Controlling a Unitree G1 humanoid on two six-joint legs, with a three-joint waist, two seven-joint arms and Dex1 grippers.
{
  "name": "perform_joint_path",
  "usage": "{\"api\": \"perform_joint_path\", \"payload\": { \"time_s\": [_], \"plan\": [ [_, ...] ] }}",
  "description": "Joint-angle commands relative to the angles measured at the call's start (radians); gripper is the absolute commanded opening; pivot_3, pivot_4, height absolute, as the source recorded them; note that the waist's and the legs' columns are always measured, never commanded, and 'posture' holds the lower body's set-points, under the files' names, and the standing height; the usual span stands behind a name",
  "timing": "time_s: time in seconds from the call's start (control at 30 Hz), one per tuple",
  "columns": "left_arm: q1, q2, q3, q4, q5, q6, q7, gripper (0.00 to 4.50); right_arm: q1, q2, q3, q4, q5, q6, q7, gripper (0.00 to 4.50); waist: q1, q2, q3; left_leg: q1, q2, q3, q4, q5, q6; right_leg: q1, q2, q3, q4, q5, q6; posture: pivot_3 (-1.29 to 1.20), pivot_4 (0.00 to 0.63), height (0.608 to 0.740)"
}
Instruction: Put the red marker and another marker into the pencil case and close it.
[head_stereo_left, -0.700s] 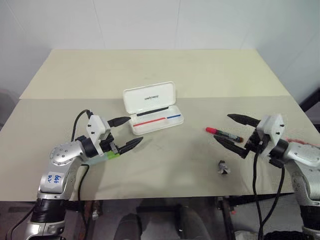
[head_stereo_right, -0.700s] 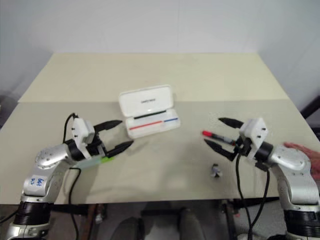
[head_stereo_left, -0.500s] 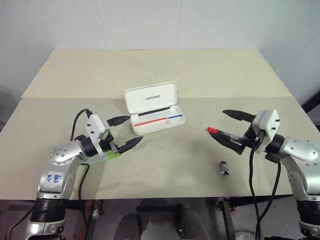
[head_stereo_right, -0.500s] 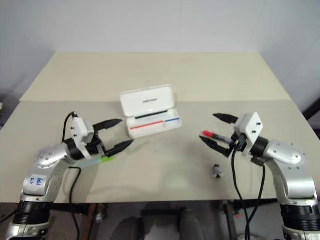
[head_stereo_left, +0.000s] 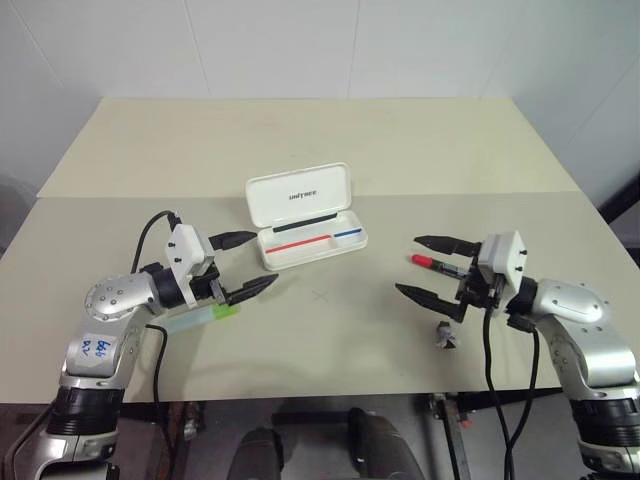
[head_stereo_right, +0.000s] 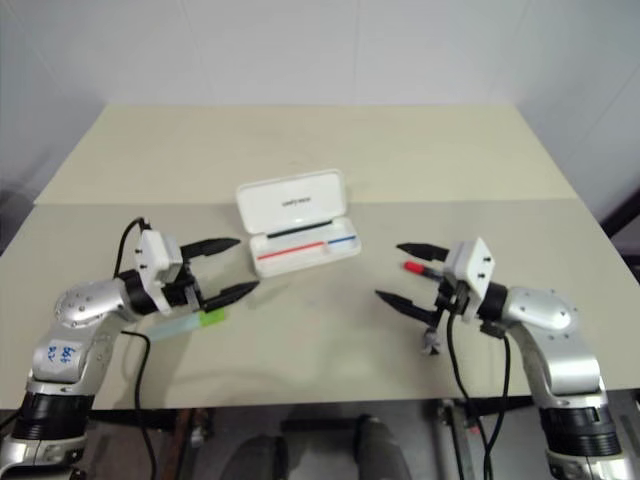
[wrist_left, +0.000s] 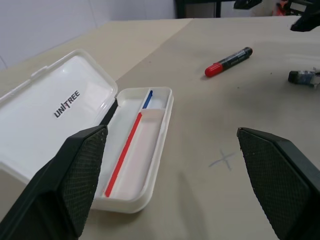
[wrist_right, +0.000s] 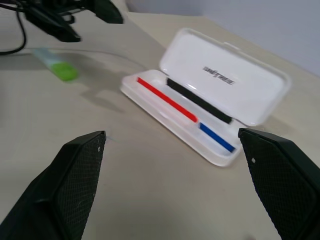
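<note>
A beige table (head_stereo_left: 420, 150) holds the white pencil case (head_stereo_left: 305, 215), lid up and tray empty, at its centre. The left gripper (head_stereo_left: 247, 266) hovers with fingers spread above the green highlighter (head_stereo_left: 200, 317); the right gripper (head_stereo_left: 432, 268), fingers spread and empty, sits just beside the red marker (head_stereo_left: 440, 264), near a small dark lump (head_stereo_left: 446, 336). Both pickups appear still to come: next, the left gripper will likely close its fingers and go to the pencil case, leaving the highlighter on the table. Since the earlier frame, the right gripper has swung inward, toward the case.
</note>
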Motion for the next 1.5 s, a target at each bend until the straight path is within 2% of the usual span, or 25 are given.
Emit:
{"api": "perform_joint_path", "payload": {
  "time_s": [0.03,0.07,0.37,0.53,1.0,1.2,1.33,1.5],
  "plan": [
    [-0.035,0.017,0.005,-0.002,-0.009,0.013,-0.014,3.21,-0.042,0.017,0.004,0.017,0.010,-0.035,0.016,4.50,0.000,0.000,0.000,0.000,0.000,0.000,0.000,0.000,0.000,0.000,0.000,0.000,0.000,0.000,0.000,0.00,0.150,0.740],
    [-0.043,0.024,0.002,0.002,-0.006,0.015,-0.025,2.88,-0.050,0.023,0.011,0.016,0.007,-0.035,0.014,4.50,0.001,0.000,0.000,0.000,0.000,0.000,0.000,0.000,0.000,0.000,0.000,0.000,0.000,0.000,0.000,0.00,0.150,0.740],
    [-0.216,0.007,-0.122,0.189,0.102,0.009,-0.066,2.88,-0.076,0.029,0.033,0.029,0.018,-0.039,0.058,4.50,0.004,-0.001,0.000,-0.001,0.000,0.000,-0.001,0.000,-0.001,0.000,0.000,0.000,0.000,-0.001,0.000,0.00,0.150,0.740],
    [-0.359,-0.035,-0.226,0.406,0.217,-0.071,-0.103,2.88,-0.103,0.030,0.041,0.001,0.041,-0.021,0.073,4.50,0.004,-0.001,0.000,-0.001,0.000,-0.001,-0.001,0.000,-0.001,-0.001,0.001,0.000,0.001,0.000,0.001,0.00,0.150,0.740],
    [-0.408,-0.099,-0.279,0.598,0.312,-0.175,-0.139,2.88,-0.126,0.058,0.037,-0.084,0.044,0.021,0.004,4.50,0.008,-0.001,0.000,-0.004,0.000,-0.001,-0.001,-0.001,-0.001,-0.005,0.002,0.000,0.003,0.002,0.007,0.00,0.150,0.740],
    [-0.463,-0.119,-0.314,0.661,0.347,-0.127,-0.162,2.88,-0.151,0.064,0.037,-0.109,0.045,0.038,-0.024,4.50,0.007,-0.001,0.000,-0.004,0.000,-0.001,0.000,-0.001,-0.001,-0.006,0.002,0.000,0.003,0.002,0.007,0.00,0.150,0.740],
    [-0.526,-0.135,-0.336,0.729,0.382,-0.109,-0.167,2.00,-0.184,0.064,0.038,-0.106,0.044,0.037,-0.028,4.50,0.006,-0.001,0.000,-0.004,0.000,-0.001,0.000,-0.001,-0.001,-0.005,0.002,0.000,0.003,0.002,0.007,0.00,0.150,0.740],
    [-0.572,-0.149,-0.356,0.791,0.426,-0.143,-0.166,0.32,-0.219,0.059,0.029,-0.099,0.043,0.034,-0.032,4.50,0.006,-0.001,0.000,-0.005,0.000,-0.001,-0.001,-0.001,-0.001,-0.006,0.002,0.000,0.003,0.003,0.008,0.00,0.150,0.740]
  ]
}}
